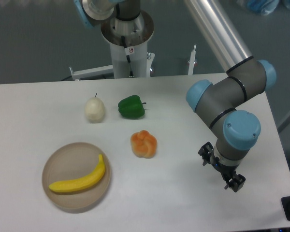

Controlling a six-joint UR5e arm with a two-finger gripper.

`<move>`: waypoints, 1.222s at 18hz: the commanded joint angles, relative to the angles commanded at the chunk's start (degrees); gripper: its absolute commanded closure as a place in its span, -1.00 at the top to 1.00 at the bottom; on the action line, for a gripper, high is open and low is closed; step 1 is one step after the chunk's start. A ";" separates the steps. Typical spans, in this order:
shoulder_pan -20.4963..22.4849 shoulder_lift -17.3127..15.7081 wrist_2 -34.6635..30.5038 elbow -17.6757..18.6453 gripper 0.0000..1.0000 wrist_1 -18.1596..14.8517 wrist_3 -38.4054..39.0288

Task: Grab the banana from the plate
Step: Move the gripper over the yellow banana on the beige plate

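On the round, shallow beige-tan plate point(63, 159) at the front left of the white table point(174, 198) we see the curved bright-yellow banana point(80, 180), lying flat across the plate's lower right half, stem end up toward the rim. Just beyond the plate, to its right, sits a lumpy orange fruit point(144, 143); farther back are a green bell pepper point(131, 107) and, left of it, a pale cream pear-like fruit point(94, 109) with a thin stem. Well apart from all of these, at the table's right side, we see the grey-and-blue arm point(232, 96) bent down with its black two-finger gripper point(224, 169) near the tabletop, holding nothing. We can tell that its fingers are apart from this angle.
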State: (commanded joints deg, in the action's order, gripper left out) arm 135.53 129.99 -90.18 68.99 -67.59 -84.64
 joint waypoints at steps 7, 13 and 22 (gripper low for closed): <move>-1.31 -0.44 0.26 0.44 1.00 0.00 0.44; -6.32 -2.54 5.45 2.72 1.00 0.09 5.60; -22.13 -6.15 5.19 10.28 1.00 8.70 22.92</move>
State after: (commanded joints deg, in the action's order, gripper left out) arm 113.40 123.84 -84.99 79.28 -58.89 -61.72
